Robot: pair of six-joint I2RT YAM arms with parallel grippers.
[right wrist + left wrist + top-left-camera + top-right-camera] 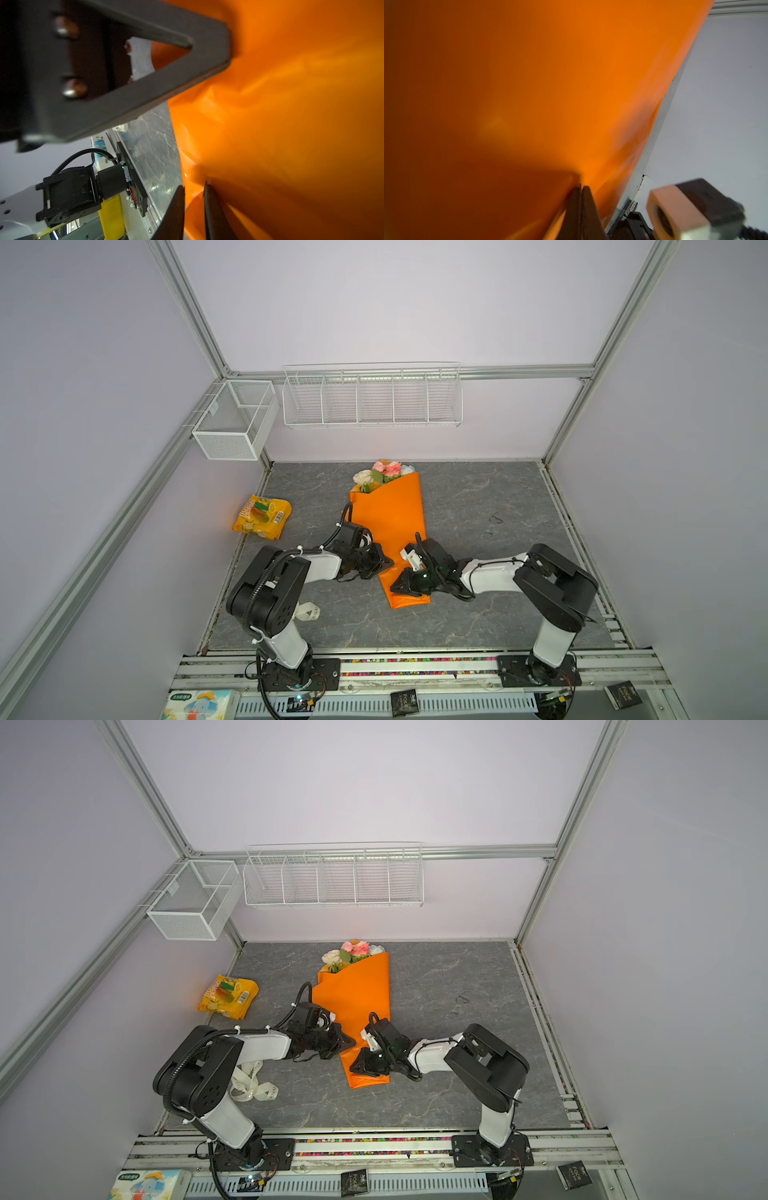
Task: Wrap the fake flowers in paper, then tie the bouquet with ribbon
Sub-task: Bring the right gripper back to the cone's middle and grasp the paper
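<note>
The bouquet of fake flowers (384, 475) (353, 952) lies on the grey table, pink and cream heads at the far end, wrapped in a cone of orange paper (390, 514) (357, 990). At the cone's left edge, near its narrow end, my left gripper (386, 562) (349, 1042) (580, 187) is shut, its tips pinching the orange paper (529, 83). My right gripper (397, 585) (355, 1067) (194, 187) sits on the narrow end from the right, jaws close together with a fold of orange paper (291, 124) between them. The stems are hidden inside the wrap.
A cream printed ribbon (249, 1085) (309, 612) lies on the table under the left arm. A yellow snack bag (262, 516) (227, 996) rests at the table's left edge. White wire baskets (372, 400) (235, 418) hang on the back wall. A tissue box (199, 705) stands in front.
</note>
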